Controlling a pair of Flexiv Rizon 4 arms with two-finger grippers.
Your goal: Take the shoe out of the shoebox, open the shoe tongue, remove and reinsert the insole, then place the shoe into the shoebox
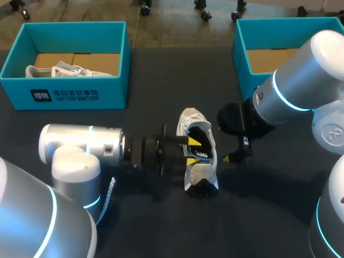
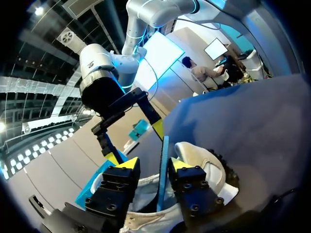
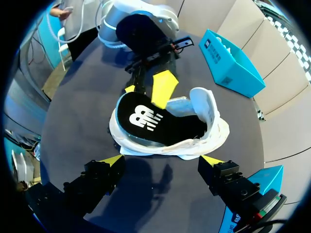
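Shoe is lying opened on the table, out of its box. Insole is sitting half-raised at the left gripper; its grip cannot be told. Right gripper is hovering wide and empty. Judging by this, reinserting and boxing are remaining.

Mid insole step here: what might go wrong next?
The shoe lies unheld: the right gripper is open with its fingers clear of it, so pushing the insole may slide the shoe. The left gripper sits close by; the arms might collide.
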